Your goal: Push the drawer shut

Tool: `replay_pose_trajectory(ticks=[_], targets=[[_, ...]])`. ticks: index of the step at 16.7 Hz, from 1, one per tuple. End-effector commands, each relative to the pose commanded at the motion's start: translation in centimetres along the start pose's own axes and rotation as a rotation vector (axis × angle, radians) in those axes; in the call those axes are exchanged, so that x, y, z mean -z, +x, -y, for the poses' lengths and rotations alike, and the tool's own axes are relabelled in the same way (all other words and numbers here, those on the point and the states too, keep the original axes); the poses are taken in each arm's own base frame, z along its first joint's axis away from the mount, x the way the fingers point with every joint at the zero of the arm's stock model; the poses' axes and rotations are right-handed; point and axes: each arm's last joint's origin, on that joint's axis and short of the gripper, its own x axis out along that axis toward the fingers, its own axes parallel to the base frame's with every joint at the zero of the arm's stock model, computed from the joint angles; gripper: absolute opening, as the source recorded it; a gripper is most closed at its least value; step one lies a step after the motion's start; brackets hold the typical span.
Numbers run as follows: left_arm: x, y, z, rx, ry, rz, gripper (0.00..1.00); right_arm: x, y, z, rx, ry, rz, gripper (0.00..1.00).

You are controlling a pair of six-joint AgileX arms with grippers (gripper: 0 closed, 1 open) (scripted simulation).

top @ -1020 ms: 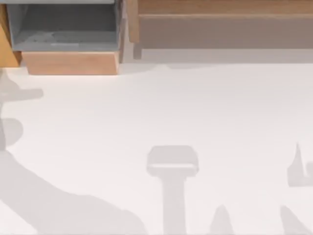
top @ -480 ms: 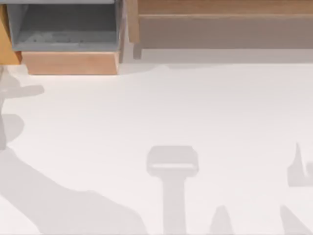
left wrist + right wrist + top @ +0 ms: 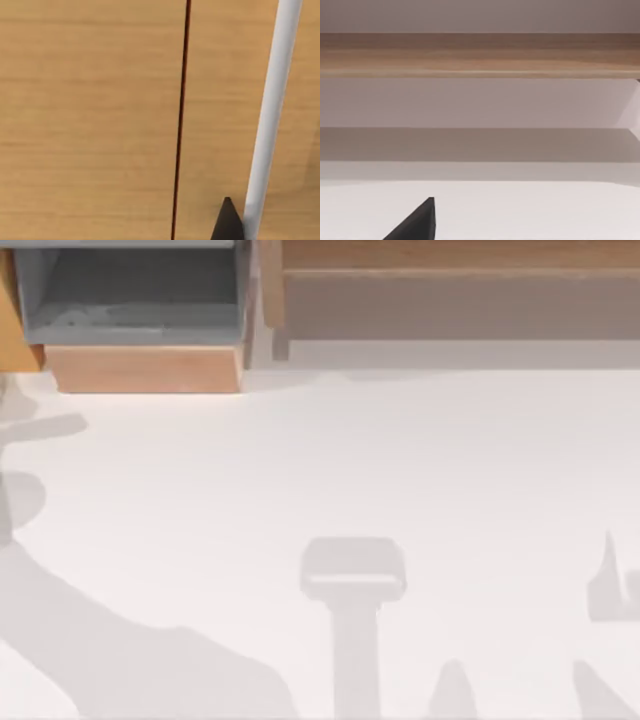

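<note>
At the far left edge of the top view, the drawer (image 3: 140, 315) shows only as an orange wooden piece; beside it, an open compartment shows a grey inside and a light wooden front panel (image 3: 145, 368) facing the table. To its right, across a narrow gap, runs one long wooden cabinet body (image 3: 450, 290) along the far edge. The white table (image 3: 400, 460) in front of the compartment's panel carries nothing solid; what lies on it are grey shadows, a broad one sweeping in from the near left (image 3: 120, 660) and a T-shaped one near the middle (image 3: 352, 580). Nothing stands between that panel and the open table. In the left wrist view the left gripper (image 3: 227, 225) shows as one dark tip close against a wooden face, just beside a single white bar (image 3: 270, 120) that crosses that face; one thin dark seam (image 3: 181, 120) runs alongside the bar, apart from it. Whether this gripper is spread or pressed together cannot be told. In the right wrist view the right gripper (image 3: 415, 225) likewise shows as one dark tip, low over the white table, well back from a wooden band (image 3: 480, 55) of the cabinet; its state cannot be told either. Counted: one drawer, one cabinet, one bar, one seam, two dark tips.
</note>
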Motion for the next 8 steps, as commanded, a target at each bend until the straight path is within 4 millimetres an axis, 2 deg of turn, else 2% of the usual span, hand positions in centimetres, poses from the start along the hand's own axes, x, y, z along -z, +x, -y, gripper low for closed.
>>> replay_pose_trajectory(ticks=[2, 8], targets=[[0.00, 0.00, 0.00, 0.000, 0.000, 0.000, 0.98, 0.00, 0.00, 0.00, 0.000, 0.000, 0.000, 1.00], [0.00, 0.00, 0.00, 0.000, 0.000, 0.000, 1.00, 0.00, 0.00, 0.00, 0.000, 0.000, 0.000, 1.00]])
